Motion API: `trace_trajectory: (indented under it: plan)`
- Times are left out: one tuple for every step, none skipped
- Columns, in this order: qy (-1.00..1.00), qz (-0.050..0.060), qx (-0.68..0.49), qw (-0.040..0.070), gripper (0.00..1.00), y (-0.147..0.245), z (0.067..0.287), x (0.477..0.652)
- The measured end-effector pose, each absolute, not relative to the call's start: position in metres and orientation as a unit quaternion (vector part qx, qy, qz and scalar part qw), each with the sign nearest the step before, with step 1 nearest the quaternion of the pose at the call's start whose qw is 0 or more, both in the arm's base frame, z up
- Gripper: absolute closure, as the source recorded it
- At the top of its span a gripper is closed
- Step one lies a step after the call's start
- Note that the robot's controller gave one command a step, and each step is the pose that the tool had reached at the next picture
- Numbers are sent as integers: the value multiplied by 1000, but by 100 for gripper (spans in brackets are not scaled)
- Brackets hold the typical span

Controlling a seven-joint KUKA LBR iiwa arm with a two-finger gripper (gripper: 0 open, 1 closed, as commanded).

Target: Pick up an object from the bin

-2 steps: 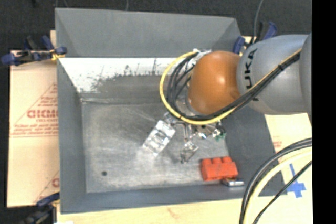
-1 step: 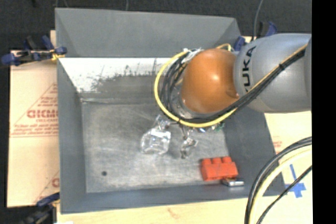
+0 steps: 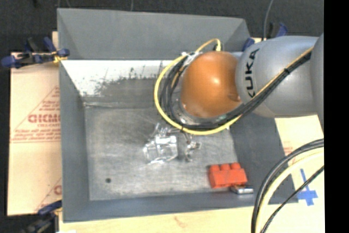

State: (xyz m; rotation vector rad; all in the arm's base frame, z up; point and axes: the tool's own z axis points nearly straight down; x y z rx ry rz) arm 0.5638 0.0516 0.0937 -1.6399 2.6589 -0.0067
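One clear plastic piece (image 3: 161,148), shape unclear, lies beside the half-hidden gripper (image 3: 188,149).

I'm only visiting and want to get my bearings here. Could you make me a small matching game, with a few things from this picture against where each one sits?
Things:
1. clear plastic piece
2. red block
3. orange cover
4. dark speck

Places:
A. on the arm's wrist, above the bin
B. bin floor, lower left of the view
C. middle of the bin floor
D. bin floor, lower right of the view

Pairs: 1-C, 2-D, 3-A, 4-B.
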Motion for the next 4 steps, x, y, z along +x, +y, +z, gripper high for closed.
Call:
trace_trajectory:
  plan:
    - [782,-3,-624,10,0,57,89,565]
    - [781,0,-624,5,100,56,86,561]
    - [783,-2,-622,4,100,56,164,564]
    - [784,-1,-621,2,100,55,196,565]
